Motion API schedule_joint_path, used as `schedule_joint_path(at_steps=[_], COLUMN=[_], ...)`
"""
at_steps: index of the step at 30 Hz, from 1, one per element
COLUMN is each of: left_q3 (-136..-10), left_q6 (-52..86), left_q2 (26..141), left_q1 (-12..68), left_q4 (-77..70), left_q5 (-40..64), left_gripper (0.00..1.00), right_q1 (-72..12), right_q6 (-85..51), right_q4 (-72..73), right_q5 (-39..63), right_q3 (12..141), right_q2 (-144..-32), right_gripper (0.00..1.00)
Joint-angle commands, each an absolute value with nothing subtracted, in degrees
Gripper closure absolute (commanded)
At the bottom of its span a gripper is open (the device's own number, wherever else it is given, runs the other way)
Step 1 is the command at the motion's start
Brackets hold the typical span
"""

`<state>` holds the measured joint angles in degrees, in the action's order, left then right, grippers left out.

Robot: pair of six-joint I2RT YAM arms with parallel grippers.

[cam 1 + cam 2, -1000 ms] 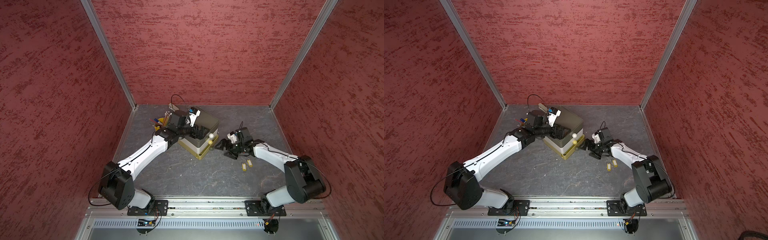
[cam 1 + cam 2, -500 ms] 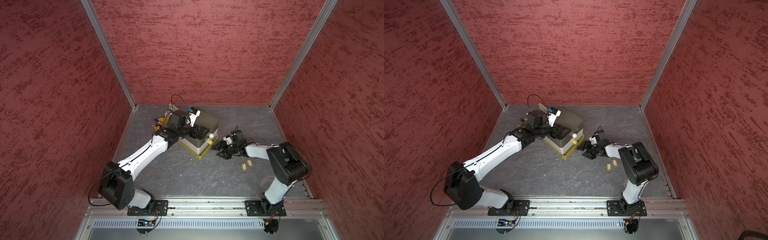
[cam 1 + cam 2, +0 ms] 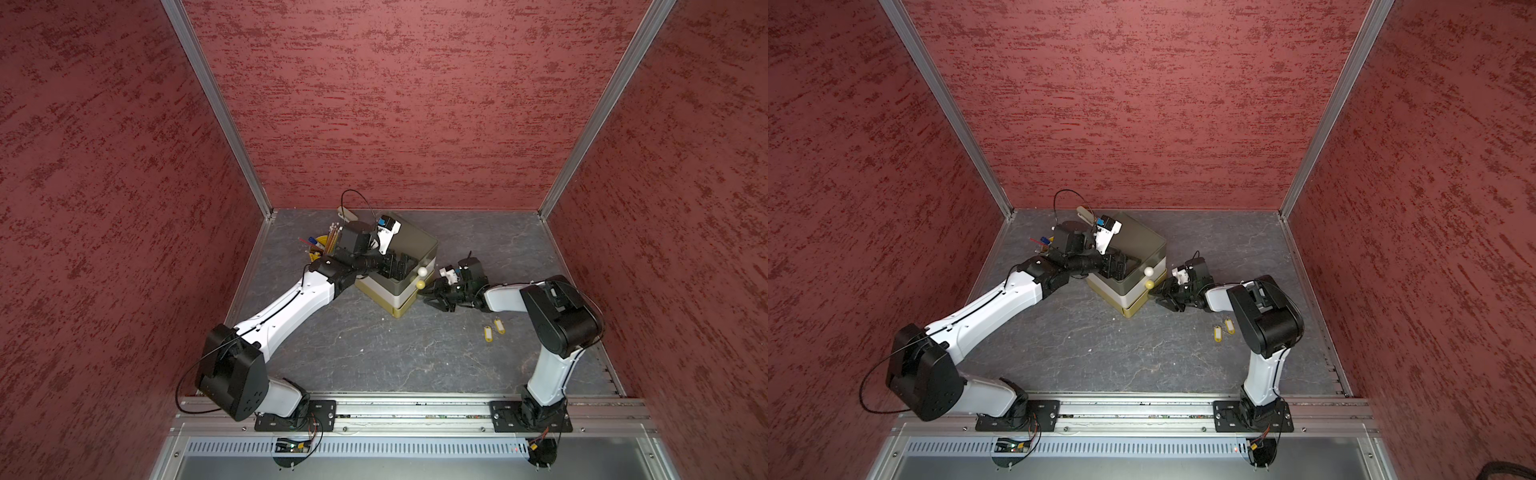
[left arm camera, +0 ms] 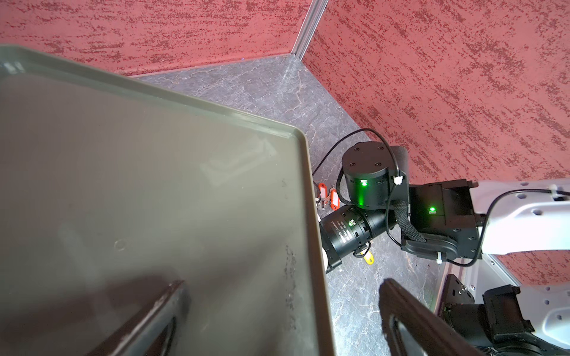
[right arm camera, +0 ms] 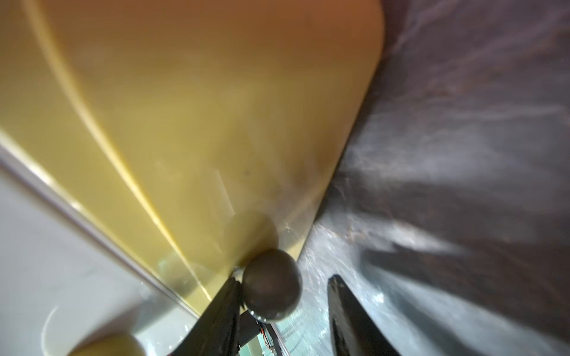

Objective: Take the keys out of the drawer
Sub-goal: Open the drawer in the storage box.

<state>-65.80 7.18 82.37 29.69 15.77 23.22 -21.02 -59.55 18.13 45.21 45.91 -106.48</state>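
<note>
Knob [image 5: 271, 283] between parted jaws of right gripper [image 5: 282, 279]; left gripper [image 4: 282, 283] spread over cabinet [image 4: 154, 154] edge

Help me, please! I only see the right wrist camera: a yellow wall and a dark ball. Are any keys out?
Observer: Yes. Two yellow-tagged keys lie on the table.
Operator: Any red ones?
Observer: Two red-tagged keys lie on the table too, beside the drawer unit.
Operator: Where's the other gripper?
Observer: The left gripper is open, at the drawer unit's top.
</note>
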Motion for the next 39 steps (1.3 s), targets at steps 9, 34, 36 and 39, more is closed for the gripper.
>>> schedule_joint_path(at_steps=[9,34,36,39], left_q3=[-62.2,-62.24,-61.89,-61.61], left_q6=[9.2,8.66,8.69,8.7], left_q2=[85.85,86.86,86.82,86.76], left_q1=[28.74,28.74,28.71,28.73], left_q4=[34.13,34.46,34.41,34.12], left_q5=[21.95,22.15,22.24,22.34], left_gripper=[0.0,0.0,0.0,0.0], right_q1=[-21.4,-22.5,-22.2,-21.58], right_q6=[-68.8,-73.73,-73.37,-73.56], right_q4=[52.13,68.51,69.14,71.97], right_q5=[44.04,43.09,42.94,42.63], right_q3=[37.36,30.04,27.86,24.44], right_q2=[-114.76,-120.02,-119.54,-119.65], right_gripper=[0.58,0.79,0.79,0.79])
